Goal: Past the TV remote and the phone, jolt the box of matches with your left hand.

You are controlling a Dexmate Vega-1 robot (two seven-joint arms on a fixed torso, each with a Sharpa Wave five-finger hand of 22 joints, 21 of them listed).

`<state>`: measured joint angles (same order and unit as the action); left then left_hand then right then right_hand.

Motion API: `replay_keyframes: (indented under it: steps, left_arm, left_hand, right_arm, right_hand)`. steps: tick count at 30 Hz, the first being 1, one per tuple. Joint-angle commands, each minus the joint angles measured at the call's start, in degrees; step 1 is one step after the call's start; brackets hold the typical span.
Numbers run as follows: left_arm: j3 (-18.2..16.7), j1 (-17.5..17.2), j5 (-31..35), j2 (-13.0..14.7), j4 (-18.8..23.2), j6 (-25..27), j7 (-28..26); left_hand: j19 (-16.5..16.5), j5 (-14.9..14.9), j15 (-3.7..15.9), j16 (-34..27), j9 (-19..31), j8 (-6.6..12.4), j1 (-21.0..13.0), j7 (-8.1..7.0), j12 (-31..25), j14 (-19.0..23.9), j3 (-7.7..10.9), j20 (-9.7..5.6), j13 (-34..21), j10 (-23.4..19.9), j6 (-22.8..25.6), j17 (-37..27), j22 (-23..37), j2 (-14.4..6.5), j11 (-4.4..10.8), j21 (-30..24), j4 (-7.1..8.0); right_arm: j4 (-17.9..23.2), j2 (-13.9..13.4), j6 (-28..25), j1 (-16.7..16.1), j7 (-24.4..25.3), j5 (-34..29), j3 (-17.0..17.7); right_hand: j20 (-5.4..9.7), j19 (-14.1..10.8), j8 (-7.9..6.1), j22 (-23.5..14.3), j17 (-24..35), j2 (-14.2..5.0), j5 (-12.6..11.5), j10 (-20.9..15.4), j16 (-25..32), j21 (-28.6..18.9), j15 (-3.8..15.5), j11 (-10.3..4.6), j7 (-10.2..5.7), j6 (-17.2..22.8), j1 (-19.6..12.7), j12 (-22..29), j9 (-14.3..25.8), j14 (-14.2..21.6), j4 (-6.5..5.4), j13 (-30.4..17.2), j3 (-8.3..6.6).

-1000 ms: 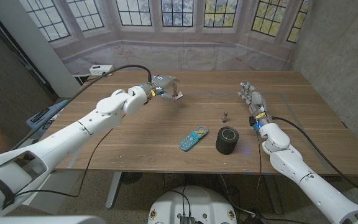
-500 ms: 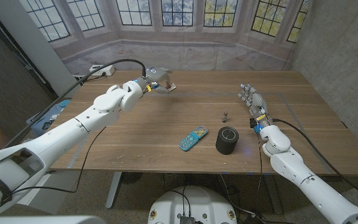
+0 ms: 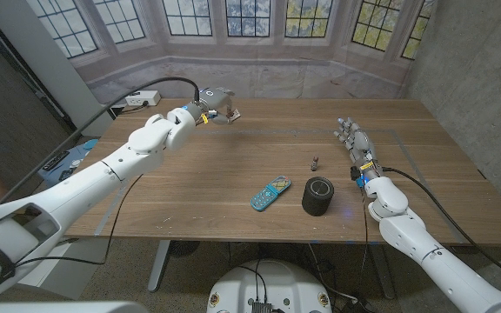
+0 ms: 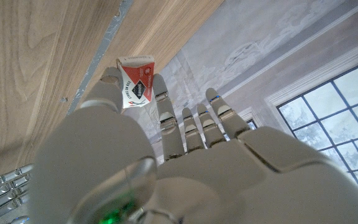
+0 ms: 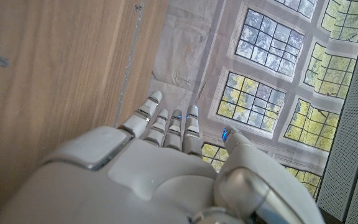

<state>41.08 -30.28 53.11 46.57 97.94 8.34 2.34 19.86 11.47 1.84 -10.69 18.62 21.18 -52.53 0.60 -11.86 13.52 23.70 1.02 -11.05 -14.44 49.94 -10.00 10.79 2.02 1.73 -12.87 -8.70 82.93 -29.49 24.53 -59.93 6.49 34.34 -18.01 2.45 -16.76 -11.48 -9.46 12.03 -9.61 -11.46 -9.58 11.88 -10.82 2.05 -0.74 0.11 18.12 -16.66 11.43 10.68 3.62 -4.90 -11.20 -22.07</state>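
Pinching the box of matches with the left robot hand, thumb on one side and a finger on the other. Showing the red and white face of the box in the left wrist view, up near the fingertips. Keeping the other fingers straight and side by side next to it. Holding the box up in the air over the far left part of the bench, close to the back edge. Looking very tiny in the head view, so not telling more about the box from there.

Reaching the long white left arm in from the near left corner, with a black cable looping over it toward a white power strip by the back corner.

Holding the right robot hand on its edge in the air above the right side of the bench. Holding nothing there, with the fingers straight and loose, pointing to the far side. Showing the same straight fingers in the right wrist view.

Lying well apart from the box, a blue phone with buttons, near the front middle of the bench. Sitting just beside the phone, a black round speaker. Standing a bit behind the speaker, a small dark figure. Lying between the two robot hands, all three of these.

Showing bright windows behind the bench.
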Motion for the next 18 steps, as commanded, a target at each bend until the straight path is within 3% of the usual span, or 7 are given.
replay_keyframes:
  steps: [1, 18]
  left_arm:
    - [-0.3, -0.2, -0.6, 0.6, 1.0, -0.3, 0.1]
    - [0.6, -1.8, -3.2, -0.1, 0.6, -3.1, 0.1]
  left_hand:
    - [0.1, 0.3, -0.02, -0.1, 0.2, 0.01, -2.5, -0.28, 0.0, 0.5, 0.57, -0.17, -0.2, -0.5, 0.5, -0.3, 0.2, -3.2, 0.33, -0.1, 0.05]
    - [0.1, 0.3, -0.04, -0.1, 0.1, -0.08, -2.3, -0.27, 0.0, 0.6, 0.66, -0.15, -0.2, -0.7, 0.5, -0.3, 0.1, -3.3, 0.26, -0.1, 0.1]
  right_arm:
    - [0.7, -0.1, 0.3, -0.5, 0.2, -0.3, 0.1]
    - [2.2, -0.2, 0.1, -1.2, 1.6, -1.2, 0.2]
  right_hand:
    - [3.17, -0.3, 0.17, -0.2, 0.2, 0.38, -0.1, -0.6, 0.1, -0.2, 1.39, 0.15, 0.02, 0.4, 0.2, 0.0, 0.1, 0.4, 0.24, 0.0, -0.37]
    - [3.1, -0.4, 0.15, -0.2, 0.2, 0.37, 0.0, -0.7, 0.2, -0.2, 1.37, 0.27, 0.01, 0.6, 0.1, 0.0, 0.1, 0.5, 0.41, 0.0, -0.45]
